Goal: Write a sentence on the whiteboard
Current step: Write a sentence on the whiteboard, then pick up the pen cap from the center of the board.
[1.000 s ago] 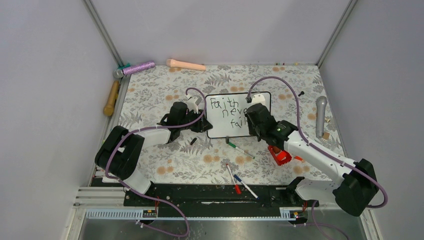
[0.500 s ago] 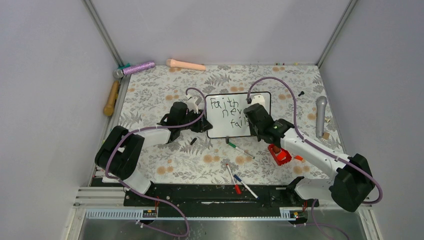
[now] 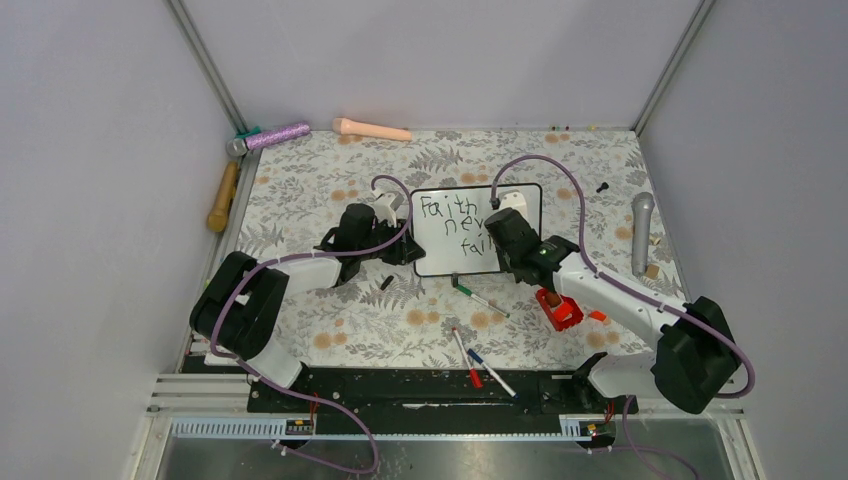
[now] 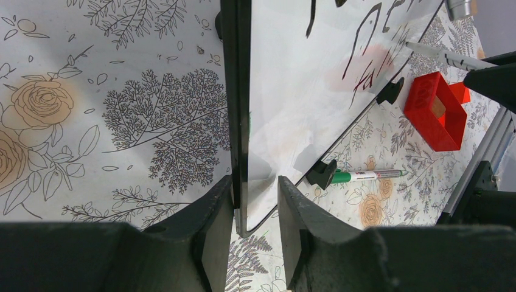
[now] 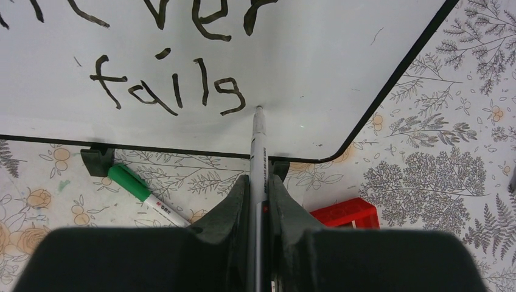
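Note:
The whiteboard point(image 3: 440, 255) stands tilted mid-table on its black feet. The sentence point(image 3: 460, 222) reads "Faith never fail" in the top view, where my right gripper covers its end. The right wrist view shows "fails" point(image 5: 170, 88) whole. My left gripper point(image 3: 408, 245) is shut on the board's left edge point(image 4: 243, 121), its fingers point(image 4: 219, 207) either side of the frame. My right gripper point(image 3: 503, 238) is shut on a grey marker point(image 5: 258, 146). The marker tip touches the board just right of the "s".
A green marker point(image 3: 480, 299) lies in front of the board. A red box point(image 3: 558, 308) sits near the right arm. Red and blue markers point(image 3: 480, 365) lie by the near rail. A grey microphone point(image 3: 641, 232) is at right. A purple microphone point(image 3: 275, 133), a pink cylinder point(image 3: 372, 129) and a wooden handle point(image 3: 222, 196) lie at the back left.
My right arm has swung a little leftward and the gripper with the marker now covers the end of the third line. The left arm and the board have not moved.

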`<state>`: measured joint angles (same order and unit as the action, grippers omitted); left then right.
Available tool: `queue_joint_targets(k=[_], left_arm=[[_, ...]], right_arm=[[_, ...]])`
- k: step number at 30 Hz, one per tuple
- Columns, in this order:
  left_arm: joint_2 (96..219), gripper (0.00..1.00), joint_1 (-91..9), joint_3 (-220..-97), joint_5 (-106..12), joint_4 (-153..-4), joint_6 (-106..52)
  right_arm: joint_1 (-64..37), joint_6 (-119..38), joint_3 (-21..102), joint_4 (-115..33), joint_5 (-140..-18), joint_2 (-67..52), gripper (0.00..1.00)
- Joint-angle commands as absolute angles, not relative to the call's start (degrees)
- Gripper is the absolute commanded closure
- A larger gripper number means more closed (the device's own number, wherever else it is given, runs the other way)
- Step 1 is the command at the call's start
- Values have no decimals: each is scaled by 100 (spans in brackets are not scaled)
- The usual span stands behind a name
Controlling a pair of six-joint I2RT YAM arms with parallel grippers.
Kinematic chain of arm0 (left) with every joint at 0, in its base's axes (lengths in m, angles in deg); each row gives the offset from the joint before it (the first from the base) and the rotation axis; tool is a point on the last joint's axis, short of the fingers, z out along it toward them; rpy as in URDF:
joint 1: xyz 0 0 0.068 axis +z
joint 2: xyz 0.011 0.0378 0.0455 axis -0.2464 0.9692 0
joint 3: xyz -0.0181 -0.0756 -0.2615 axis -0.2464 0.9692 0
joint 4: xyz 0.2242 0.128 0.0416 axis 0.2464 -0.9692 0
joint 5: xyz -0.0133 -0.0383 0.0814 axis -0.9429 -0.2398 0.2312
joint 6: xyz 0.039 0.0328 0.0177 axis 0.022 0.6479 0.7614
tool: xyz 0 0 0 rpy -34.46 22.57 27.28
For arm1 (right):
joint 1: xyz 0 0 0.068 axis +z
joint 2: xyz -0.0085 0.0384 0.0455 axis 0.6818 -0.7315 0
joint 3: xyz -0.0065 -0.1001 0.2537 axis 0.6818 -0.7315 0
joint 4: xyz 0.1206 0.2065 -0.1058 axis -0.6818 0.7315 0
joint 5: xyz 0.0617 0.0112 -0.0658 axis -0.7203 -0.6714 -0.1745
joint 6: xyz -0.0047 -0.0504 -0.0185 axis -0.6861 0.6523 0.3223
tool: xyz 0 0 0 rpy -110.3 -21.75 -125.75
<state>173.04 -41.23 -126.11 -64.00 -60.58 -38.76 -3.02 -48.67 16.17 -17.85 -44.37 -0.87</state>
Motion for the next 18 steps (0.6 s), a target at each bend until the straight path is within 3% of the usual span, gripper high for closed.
queue_joint_targets(k=[1,18], left_arm=[[17127,68,-4132,-12752,-6365,-5857,-3773],[16667,65,-4134,-12556,-6110,-5979,-3717]], right_arm=[[-375,-4960,1734,-1771,-4145,-226,100],[-373,-4979,1239,-1819,-4140,1172,100]])
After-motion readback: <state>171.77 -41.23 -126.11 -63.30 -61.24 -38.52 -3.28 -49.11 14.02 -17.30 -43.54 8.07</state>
